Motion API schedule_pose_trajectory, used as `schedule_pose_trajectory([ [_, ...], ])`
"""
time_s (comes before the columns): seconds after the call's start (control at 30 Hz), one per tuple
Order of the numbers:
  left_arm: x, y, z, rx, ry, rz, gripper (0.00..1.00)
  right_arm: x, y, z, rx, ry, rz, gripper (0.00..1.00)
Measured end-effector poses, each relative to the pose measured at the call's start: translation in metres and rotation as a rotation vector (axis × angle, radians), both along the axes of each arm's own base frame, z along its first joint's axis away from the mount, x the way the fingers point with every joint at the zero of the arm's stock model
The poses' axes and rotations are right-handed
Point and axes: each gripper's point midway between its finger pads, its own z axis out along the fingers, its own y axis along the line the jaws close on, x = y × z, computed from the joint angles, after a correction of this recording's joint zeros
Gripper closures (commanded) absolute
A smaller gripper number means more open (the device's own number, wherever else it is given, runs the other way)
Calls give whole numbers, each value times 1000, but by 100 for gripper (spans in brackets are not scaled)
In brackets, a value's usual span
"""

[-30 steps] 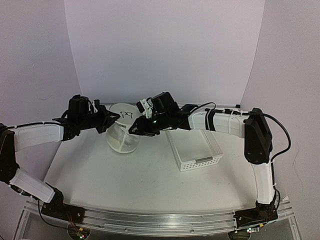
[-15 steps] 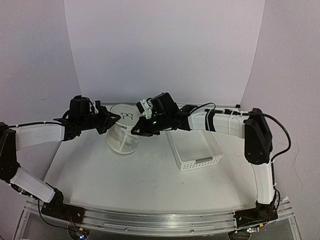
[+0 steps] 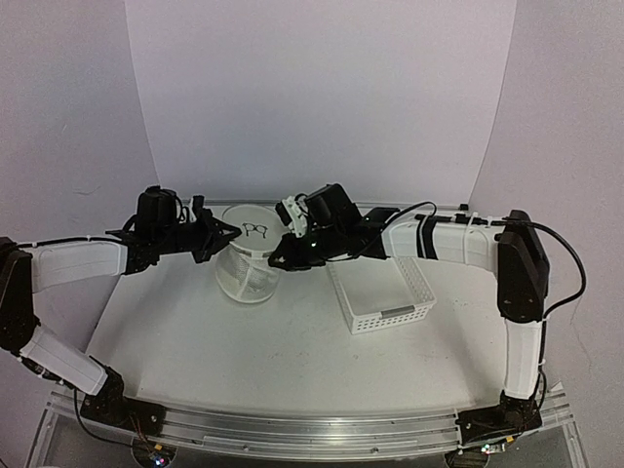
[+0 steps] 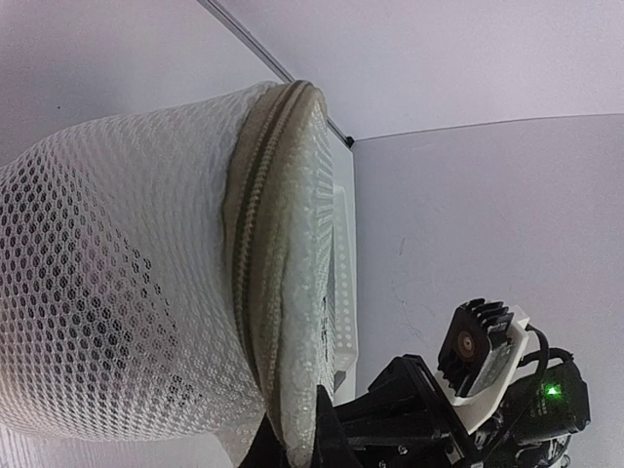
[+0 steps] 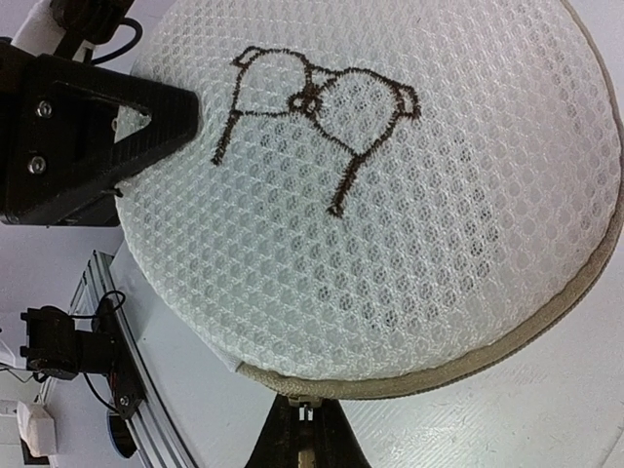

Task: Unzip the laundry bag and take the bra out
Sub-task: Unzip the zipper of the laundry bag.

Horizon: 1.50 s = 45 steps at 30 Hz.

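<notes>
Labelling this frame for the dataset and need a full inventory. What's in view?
laundry bag: 1, white mesh, upright on the table between the two arms
bra outline: 1, dark stitching, on the bag's round lid
zipper: 1, beige, around the lid's rim
zipper pull: 1, beige, on the rim's right side
bra: none seen through the mesh
basket: 1, white lattice plastic, right of the bag
table: 1, white, under everything
rail: 1, silver, near edge
left arm: 1, black and white, left side
right arm: 1, black and white, right side
left fingers: black, shut on the bag's left rim
right fingers: black, shut on the zipper pull
</notes>
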Motion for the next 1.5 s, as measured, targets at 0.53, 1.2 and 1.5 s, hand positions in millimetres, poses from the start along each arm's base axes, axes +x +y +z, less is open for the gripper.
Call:
schedule_pose_trajectory([
  [0.53,-16,-33,15,-27,-82,-288,100,-10,-45,-13,-85,-94,74,100],
  [1.2,-46,-47,21,-65,-159,-582,100,-21,-97,-8,-221,-317,133,100],
  [1.5,-42,-50,2,19,-136,-633,100,-24,-118,-11,-290,-399,134,100],
])
